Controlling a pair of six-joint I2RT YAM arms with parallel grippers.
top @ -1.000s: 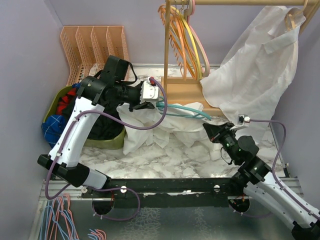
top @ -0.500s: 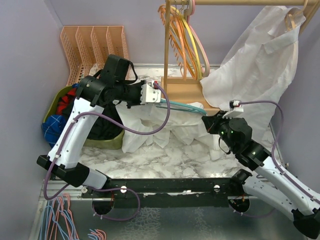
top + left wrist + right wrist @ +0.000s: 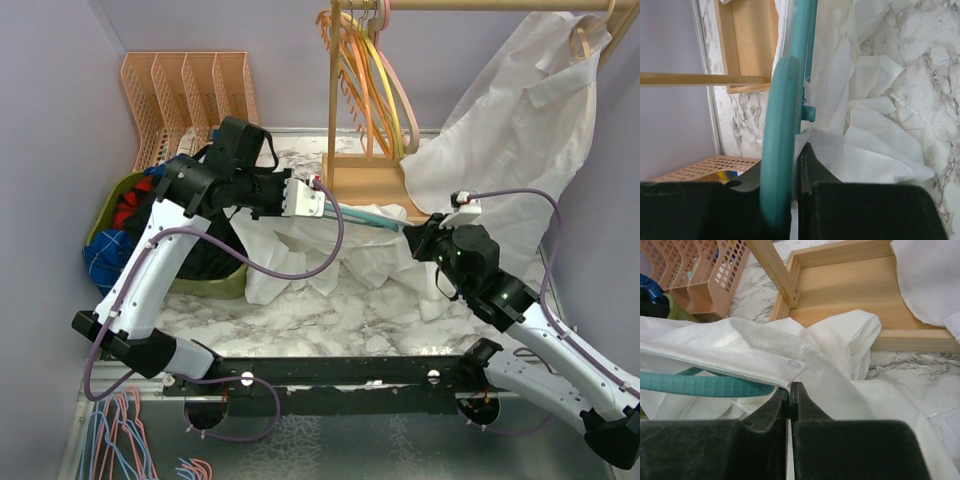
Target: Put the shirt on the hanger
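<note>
My left gripper (image 3: 318, 203) is shut on the hook end of the teal hanger (image 3: 372, 218), which it holds level above the table. In the left wrist view the hanger (image 3: 779, 150) runs between the closed jaws of the left gripper (image 3: 794, 167). The white shirt (image 3: 300, 262) lies crumpled on the marble table under and around the hanger, and shows in the left wrist view (image 3: 875, 145). My right gripper (image 3: 413, 240) is at the hanger's far end. In the right wrist view the right gripper (image 3: 790, 386) is shut on a buttoned edge of the shirt (image 3: 760, 347), just beside the hanger's arm (image 3: 705, 385).
A wooden rack base (image 3: 365, 185) stands right behind the shirt, with orange, yellow and pink hangers (image 3: 372, 70) on its rail. Another white shirt (image 3: 510, 140) hangs at right. A green bin of dark garments (image 3: 125, 235) and an orange divider rack (image 3: 190, 90) are at left.
My right gripper has moved up a little at the hanger's end, still closed on the shirt edge. My left gripper has shifted a little with the hanger.
</note>
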